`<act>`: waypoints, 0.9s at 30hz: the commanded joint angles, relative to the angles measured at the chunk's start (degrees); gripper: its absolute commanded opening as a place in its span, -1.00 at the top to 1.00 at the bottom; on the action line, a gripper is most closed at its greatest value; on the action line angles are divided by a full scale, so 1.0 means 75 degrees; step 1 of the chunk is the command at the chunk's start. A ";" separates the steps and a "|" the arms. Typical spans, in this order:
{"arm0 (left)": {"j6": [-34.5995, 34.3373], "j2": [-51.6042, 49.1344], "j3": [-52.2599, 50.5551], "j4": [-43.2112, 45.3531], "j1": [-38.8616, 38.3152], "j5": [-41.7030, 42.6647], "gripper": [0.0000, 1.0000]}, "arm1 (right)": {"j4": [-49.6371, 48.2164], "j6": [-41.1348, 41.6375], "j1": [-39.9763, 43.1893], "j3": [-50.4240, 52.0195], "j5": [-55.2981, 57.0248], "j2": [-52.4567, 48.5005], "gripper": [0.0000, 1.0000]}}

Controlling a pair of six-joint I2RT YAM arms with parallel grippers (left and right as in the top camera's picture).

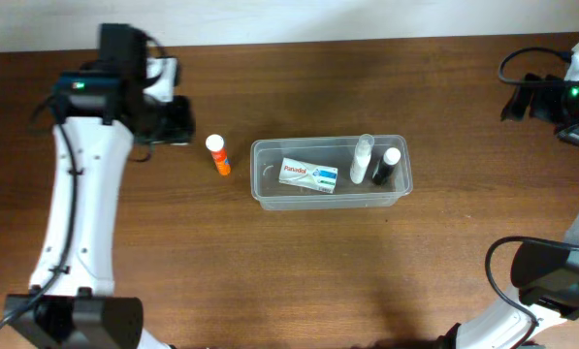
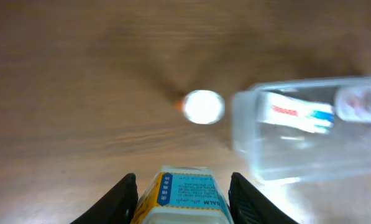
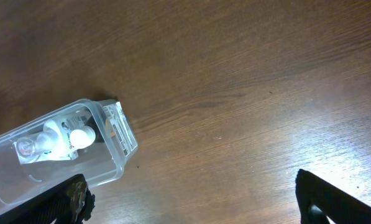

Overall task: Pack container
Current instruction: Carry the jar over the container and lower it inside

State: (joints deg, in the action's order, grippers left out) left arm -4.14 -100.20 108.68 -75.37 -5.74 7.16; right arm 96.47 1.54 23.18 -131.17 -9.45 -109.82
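Observation:
The container (image 1: 262,190) is a clear tub at the table's middle. Inside it lie a white box (image 1: 308,175), a clear bottle (image 1: 363,158) and a black bottle with a white cap (image 1: 386,166). An orange bottle with a white cap (image 1: 217,154) stands just left of it, seen from above as a white disc (image 2: 203,106). My left gripper (image 1: 173,121) hovers further left, shut on a small yellow-and-blue balm box (image 2: 185,198) between its fingers (image 2: 124,193). My right gripper (image 3: 194,199) is open over bare wood, far right of the container (image 3: 120,163).
The wooden table stretches around the tub. Cables and the right arm's base (image 1: 546,276) sit at the right edge, and the left arm's base (image 1: 76,320) at the lower left.

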 commanded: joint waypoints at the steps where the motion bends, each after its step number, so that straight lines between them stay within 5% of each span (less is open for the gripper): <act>1: -0.0169 -0.0009 0.0259 0.0029 -0.0854 0.0137 0.19 | -0.0003 0.0035 0.0012 0.0035 0.0067 0.0058 -0.97; 11: -0.0254 -0.0207 0.0256 0.0839 -0.2661 -0.0012 0.18 | -0.0003 0.0035 0.0012 0.0035 0.0067 0.0058 -0.97; 27: -0.0568 -0.2189 0.0259 0.1020 -0.3281 0.0082 0.18 | -0.0003 0.0035 0.0012 0.0035 0.0067 0.0058 -0.97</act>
State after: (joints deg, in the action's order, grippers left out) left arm -7.60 -114.37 109.51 -67.83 -29.19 7.11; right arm 96.47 1.50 23.18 -131.17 -9.45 -109.82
